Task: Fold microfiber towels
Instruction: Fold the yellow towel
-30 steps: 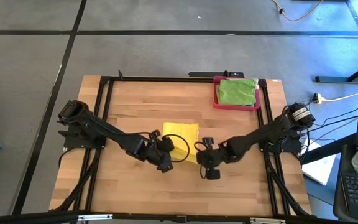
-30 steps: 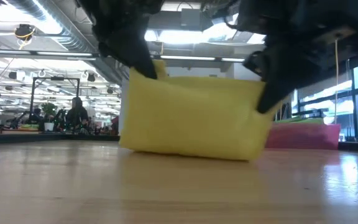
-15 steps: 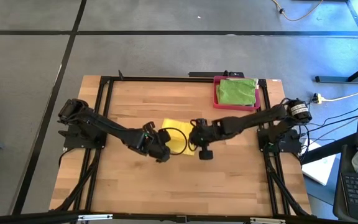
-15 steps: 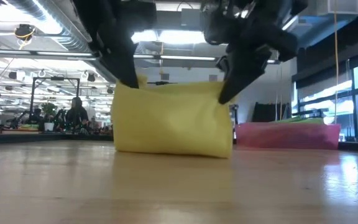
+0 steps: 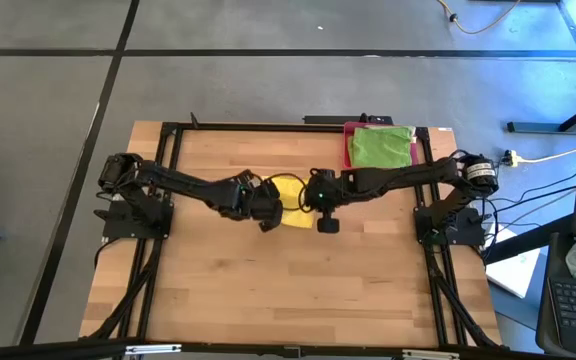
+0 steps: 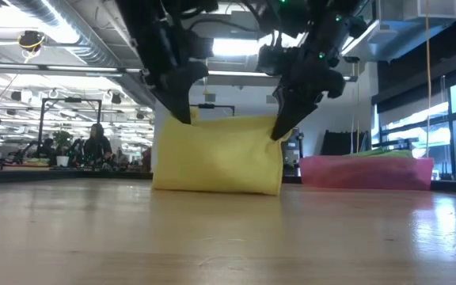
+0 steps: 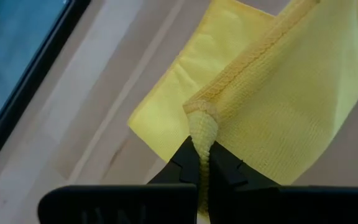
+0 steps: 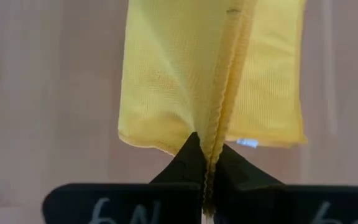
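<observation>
The yellow towel [image 6: 217,154] hangs mid-table with its lower edge on the wood, 1 top corner clamped in the left gripper [image 6: 187,113] and 1 in the right gripper [image 6: 278,127], so you're mid-fold; next, lay those corners over the far edge.

Wooden worktop [image 5: 268,290] w/ black frame sat on grey floor. Pink-red tray [image 5: 349,150] lay at far corner, beyond right hand. Person [image 6: 97,142] stood in room bkgd.
</observation>
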`<act>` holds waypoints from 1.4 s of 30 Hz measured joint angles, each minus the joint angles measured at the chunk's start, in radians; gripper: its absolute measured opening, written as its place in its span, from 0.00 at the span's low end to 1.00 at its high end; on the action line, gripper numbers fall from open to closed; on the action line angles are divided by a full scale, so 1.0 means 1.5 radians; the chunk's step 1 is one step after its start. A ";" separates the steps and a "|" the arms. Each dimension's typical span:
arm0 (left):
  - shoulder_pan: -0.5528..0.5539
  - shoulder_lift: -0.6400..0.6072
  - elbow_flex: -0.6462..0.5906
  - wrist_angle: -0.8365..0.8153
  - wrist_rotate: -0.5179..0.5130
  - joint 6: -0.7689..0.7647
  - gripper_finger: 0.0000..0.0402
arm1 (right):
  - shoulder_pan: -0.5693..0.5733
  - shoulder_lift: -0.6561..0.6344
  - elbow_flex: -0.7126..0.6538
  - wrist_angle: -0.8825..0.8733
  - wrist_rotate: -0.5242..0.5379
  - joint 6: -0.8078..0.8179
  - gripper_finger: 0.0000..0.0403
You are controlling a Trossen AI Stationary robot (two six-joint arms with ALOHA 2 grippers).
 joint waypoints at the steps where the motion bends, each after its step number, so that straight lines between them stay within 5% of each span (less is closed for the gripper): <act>1: 0.008 0.000 0.000 0.002 0.008 0.004 0.00 | -0.005 0.000 0.000 -0.001 0.004 0.000 0.01; 13: 0.058 -0.020 0.000 0.021 0.043 0.080 0.00 | -0.014 0.000 0.022 -0.045 0.092 -0.032 0.01; 24: 0.074 -0.166 -0.001 0.009 0.022 0.144 0.00 | -0.025 -0.001 0.234 -0.164 0.134 -0.103 0.01; 33: 0.114 -0.277 0.000 0.037 -0.080 0.253 0.00 | -0.068 -0.001 0.357 -0.187 0.249 -0.183 0.01; 42: 0.114 -0.365 0.001 0.099 -0.048 0.225 0.00 | -0.076 -0.001 0.489 -0.257 0.218 -0.148 0.01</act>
